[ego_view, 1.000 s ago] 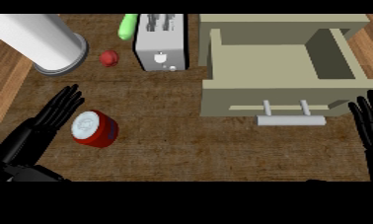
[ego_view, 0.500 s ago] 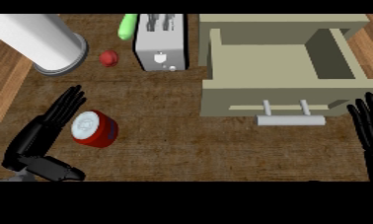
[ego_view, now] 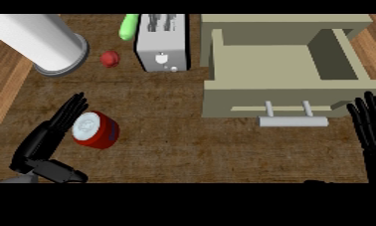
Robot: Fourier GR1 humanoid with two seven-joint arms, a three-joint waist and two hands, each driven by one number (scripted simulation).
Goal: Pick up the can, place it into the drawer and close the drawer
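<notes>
My left hand (ego_view: 46, 143) was spread beside the red cylindrical can (ego_view: 95, 130), fingers overlapping its edge; my right hand (ego_view: 364, 123), fingers straight, was cut off at the frame edge near the open beige drawer (ego_view: 283, 98).

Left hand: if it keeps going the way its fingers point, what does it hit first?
The left hand has straight fingers aimed up and slightly right, beside the red can. That line passes left of the can; the next thing in it looks like the small red object, though height is unclear.
</notes>
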